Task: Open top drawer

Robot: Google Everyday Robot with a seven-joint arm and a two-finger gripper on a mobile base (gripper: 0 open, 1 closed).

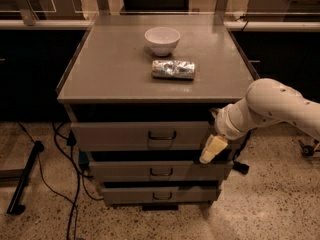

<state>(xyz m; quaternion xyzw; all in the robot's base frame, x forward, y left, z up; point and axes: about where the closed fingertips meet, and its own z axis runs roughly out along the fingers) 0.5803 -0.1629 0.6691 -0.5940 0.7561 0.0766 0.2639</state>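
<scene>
The top drawer (120, 135) is the widest grey front of the three-drawer cabinet, with a small dark bail handle (162, 135) at its centre. It looks pushed in. My gripper (212, 149) hangs on the white arm (272, 106) from the right. It sits in front of the top drawer's lower right corner, well right of the handle and holding nothing. Only one pale finger (210, 150) shows plainly, pointing down.
A white bowl (162, 39) and a crumpled foil-wrapped packet (173, 69) lie on the cabinet top (105, 69). Two narrower drawers (125, 171) sit below. Cables (70, 184) and a dark stand foot (22, 186) lie on the speckled floor at left.
</scene>
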